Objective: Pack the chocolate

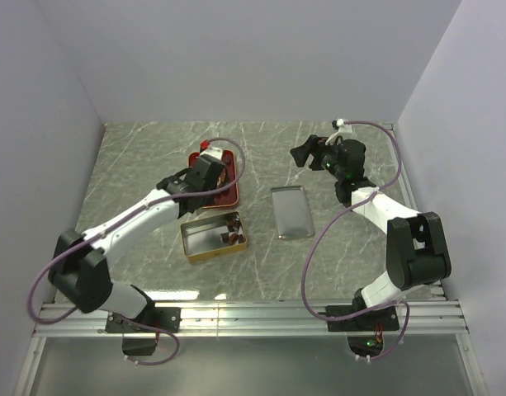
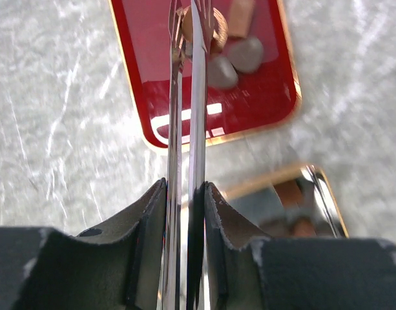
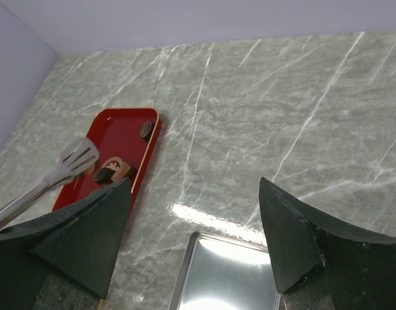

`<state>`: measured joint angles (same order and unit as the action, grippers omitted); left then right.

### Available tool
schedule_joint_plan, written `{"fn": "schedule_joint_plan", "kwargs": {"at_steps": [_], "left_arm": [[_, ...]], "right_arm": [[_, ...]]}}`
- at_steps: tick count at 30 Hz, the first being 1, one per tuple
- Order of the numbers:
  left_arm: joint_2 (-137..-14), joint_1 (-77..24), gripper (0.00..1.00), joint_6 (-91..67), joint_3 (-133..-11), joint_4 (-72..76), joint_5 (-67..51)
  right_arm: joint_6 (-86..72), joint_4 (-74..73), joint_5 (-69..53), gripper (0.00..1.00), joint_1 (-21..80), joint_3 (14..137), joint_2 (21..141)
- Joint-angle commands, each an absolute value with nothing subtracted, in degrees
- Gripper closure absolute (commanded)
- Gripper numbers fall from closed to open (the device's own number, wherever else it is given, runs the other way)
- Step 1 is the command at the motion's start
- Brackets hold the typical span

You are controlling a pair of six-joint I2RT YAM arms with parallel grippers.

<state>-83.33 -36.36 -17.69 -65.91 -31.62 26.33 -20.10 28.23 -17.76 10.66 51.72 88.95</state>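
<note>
The left end effector (image 2: 185, 200) clamps tongs (image 2: 198, 97) above the red tray (image 2: 146, 71); right end effector (image 3: 194, 187) gapes open.

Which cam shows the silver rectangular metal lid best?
Top external: the whole silver rectangular metal lid lies flat, unobstructed. Right wrist catches only one end of it at the frame's bottom edge; left wrist doesn't show it.

Grey veined marble tabletop (image 1: 145, 157) between plain pale lavender walls (image 1: 253, 58)
</note>
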Motion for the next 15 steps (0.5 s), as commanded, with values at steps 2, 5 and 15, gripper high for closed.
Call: {"fn": "schedule_joint_plan", "kwargs": {"at_steps": [2, 5, 15], "left_arm": [[-73.67, -39.89, 0.69, -22.14, -64.87, -34.7, 24.09], [-70.33, -40.87, 0.69, -23.9, -64.08, -37.17, 23.73], [-65.22, -42.1, 0.68, -24.26, -63.19, -44.9, 17.85]], "right_arm": [[-19.95, 30.06, -18.72, 0.14, 10.46, 52.47, 86.75], [-20.04, 30.15, -18.81, 0.14, 10.46, 52.47, 86.75], [-19.95, 30.32, -18.72, 0.14, 10.46, 52.47, 86.92]]}}
